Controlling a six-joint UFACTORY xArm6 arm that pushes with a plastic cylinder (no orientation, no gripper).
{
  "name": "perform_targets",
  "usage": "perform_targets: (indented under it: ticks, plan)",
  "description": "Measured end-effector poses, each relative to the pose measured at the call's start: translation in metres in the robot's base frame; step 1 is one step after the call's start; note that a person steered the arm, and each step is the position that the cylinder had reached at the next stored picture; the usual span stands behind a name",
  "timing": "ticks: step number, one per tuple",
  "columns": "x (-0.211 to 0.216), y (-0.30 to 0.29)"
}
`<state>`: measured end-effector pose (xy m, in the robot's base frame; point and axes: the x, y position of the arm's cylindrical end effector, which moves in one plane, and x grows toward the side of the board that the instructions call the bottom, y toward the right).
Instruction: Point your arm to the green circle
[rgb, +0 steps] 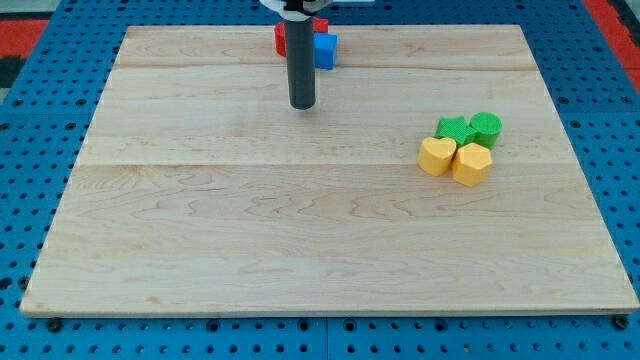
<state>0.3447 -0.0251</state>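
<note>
Camera view: my tip (302, 104) rests on the wooden board (250, 230), bare, touching no block. The green circle (487, 128) lies well to its right, slightly lower, touching a green star (456, 129) above two yellow blocks (454, 159). Approach pending; next I sweep rightward. Red (281, 38) and blue (326, 49) blocks sit behind the rod, shapes possibly cubes. No writing visible.

Bright even light, sharp (faint shadows)

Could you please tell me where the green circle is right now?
The green circle sits at the view's right, beside the green star and above the yellow blocks, far from my tip.
</note>
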Motion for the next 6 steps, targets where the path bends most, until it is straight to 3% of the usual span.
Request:
perform_targets:
  ticks: [4,6]
  plan:
    - [-0.001,0.018]
    - [-0.004,0.205]
